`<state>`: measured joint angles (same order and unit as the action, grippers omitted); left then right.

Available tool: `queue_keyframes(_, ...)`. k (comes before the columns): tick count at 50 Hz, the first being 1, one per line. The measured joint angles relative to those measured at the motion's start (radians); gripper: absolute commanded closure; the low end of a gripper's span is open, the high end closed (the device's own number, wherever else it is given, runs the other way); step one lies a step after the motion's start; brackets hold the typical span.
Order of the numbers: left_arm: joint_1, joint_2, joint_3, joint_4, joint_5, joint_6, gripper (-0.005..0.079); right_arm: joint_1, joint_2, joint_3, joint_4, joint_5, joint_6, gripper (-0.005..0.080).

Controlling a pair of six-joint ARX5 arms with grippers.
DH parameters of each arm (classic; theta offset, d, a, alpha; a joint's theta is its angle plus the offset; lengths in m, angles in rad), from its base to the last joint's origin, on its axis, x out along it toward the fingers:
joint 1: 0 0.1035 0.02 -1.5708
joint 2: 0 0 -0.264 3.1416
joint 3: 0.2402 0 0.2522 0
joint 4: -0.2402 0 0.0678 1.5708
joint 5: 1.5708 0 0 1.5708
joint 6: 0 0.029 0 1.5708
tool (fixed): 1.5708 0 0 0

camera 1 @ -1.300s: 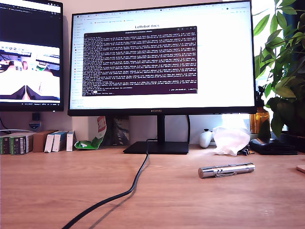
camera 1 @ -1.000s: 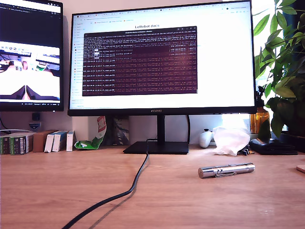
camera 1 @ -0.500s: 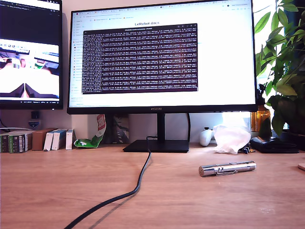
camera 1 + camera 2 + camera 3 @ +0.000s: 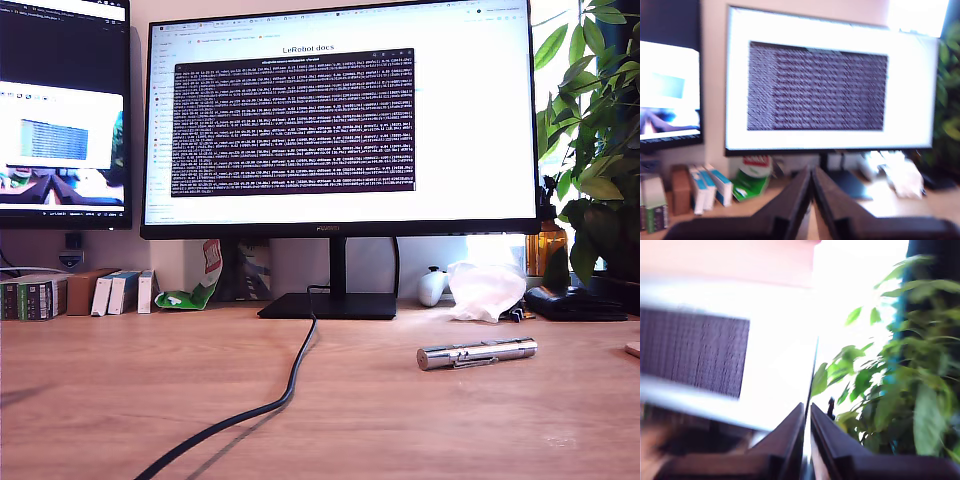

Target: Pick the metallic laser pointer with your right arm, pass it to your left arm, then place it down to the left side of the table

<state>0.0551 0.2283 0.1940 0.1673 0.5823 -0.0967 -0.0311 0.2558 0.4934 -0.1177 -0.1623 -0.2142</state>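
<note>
Lower right of exterior view: pointer (image 4: 477, 352) lying untouched on bench (image 4: 400, 420).
First gripper (image 4: 812, 172): fingers pressed together, empty.
Second gripper (image 4: 807, 410): fingers pressed together, empty.

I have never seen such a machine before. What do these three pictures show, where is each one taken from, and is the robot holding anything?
The robot has two arms, each ending in a two-fingered clamp called a gripper. One picture comes from a fixed camera looking across the wooden table. The arms are not visible in it. The other two come from small cameras riding on the grippers, so you see black fingers at the bottom: my first gripper and my second gripper. Both are closed and hold nothing, and both pictures are blurred.

On the table lies the metallic laser pointer, untouched, towards the exterior view's right. A black cable runs from the large monitor. Behind are small boxes, a crumpled white bag and a green plant.
</note>
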Motion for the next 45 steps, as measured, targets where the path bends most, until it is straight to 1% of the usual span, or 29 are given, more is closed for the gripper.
queue_keyframes(1,0.000,0.023,0.017,-0.003,0.023,0.034,0.0762,0.000,0.029,0.016,-0.014,-0.012,-0.032,0.0763)
queue_keyframes(2,0.000,0.053,0.037,-0.008,0.043,0.041,0.0762,0.000,0.065,0.033,-0.030,-0.020,-0.039,0.0762)
queue_keyframes(5,0.000,0.138,0.100,-0.033,0.093,0.112,0.0762,0.000,0.168,0.087,-0.073,-0.047,-0.103,0.0763)
queue_keyframes(6,0.000,0.164,0.119,-0.047,0.108,0.145,0.0762,0.000,0.199,0.103,-0.089,-0.059,-0.124,0.0763)
queue_keyframes(8,0.000,0.226,0.164,-0.077,0.141,0.174,0.0762,0.000,0.264,0.142,-0.122,-0.084,-0.154,0.0763)
queue_keyframes(11,0.000,0.318,0.232,-0.134,0.174,0.253,0.0762,0.000,0.364,0.205,-0.162,-0.141,-0.211,0.0762)
queue_keyframes(13,0.000,0.378,0.274,-0.171,0.180,0.269,0.0762,0.000,0.417,0.240,-0.174,-0.188,-0.224,0.0763)
queue_keyframes(14,-0.001,0.409,0.294,-0.187,0.181,0.324,0.0762,0.000,0.453,0.261,-0.181,-0.216,-0.243,0.0763)
queue_keyframes(15,-0.001,0.435,0.313,-0.200,0.182,0.341,0.0762,0.000,0.476,0.278,-0.185,-0.243,-0.256,0.0763)
queue_keyframes(16,-0.001,0.460,0.332,-0.216,0.183,0.382,0.0762,0.000,0.510,0.296,-0.188,-0.273,-0.275,0.0763)
queue_keyframes(17,-0.001,0.490,0.349,-0.231,0.183,0.409,0.0762,0.000,0.536,0.311,-0.190,-0.296,-0.284,0.0763)
queue_keyframes(18,-0.001,0.517,0.364,-0.245,0.184,0.409,0.0762,0.000,0.562,0.322,-0.192,-0.318,-0.289,0.0762)
queue_keyframes(19,-0.001,0.546,0.380,-0.260,0.185,0.449,0.0762,0.000,0.593,0.343,-0.193,-0.335,-0.293,0.0763)
queue_keyframes(21,-0.001,0.598,0.409,-0.292,0.192,0.485,0.0762,0.000,0.645,0.373,-0.203,-0.353,-0.314,0.0763)
queue_keyframes(25,-0.002,0.699,0.469,-0.360,0.217,0.528,0.0762,0.000,0.753,0.444,-0.261,-0.356,-0.356,0.0763)
queue_keyframes(32,-0.011,0.843,0.584,-0.518,0.230,0.633,0.0762,0.000,0.946,0.603,-0.451,-0.355,-0.483,0.0763)
queue_keyframes(37,-0.027,0.897,0.628,-0.578,0.227,0.718,0.0762,0.015,1.054,0.695,-0.581,-0.350,-0.607,0.0763)
queue_keyframes(38,-0.031,0.903,0.631,-0.583,0.227,0.733,0.0762,0.019,1.067,0.707,-0.600,-0.347,-0.613,0.0763)
queue_keyframes(42,-0.055,0.923,0.634,-0.589,0.225,0.753,0.0762,0.049,1.121,0.757,-0.671,-0.309,-0.687,0.0763)
queue_keyframes(45,-0.072,0.938,0.634,-0.590,0.225,0.755,0.0762,0.075,1.157,0.799,-0.720,-0.242,-0.734,0.0763)
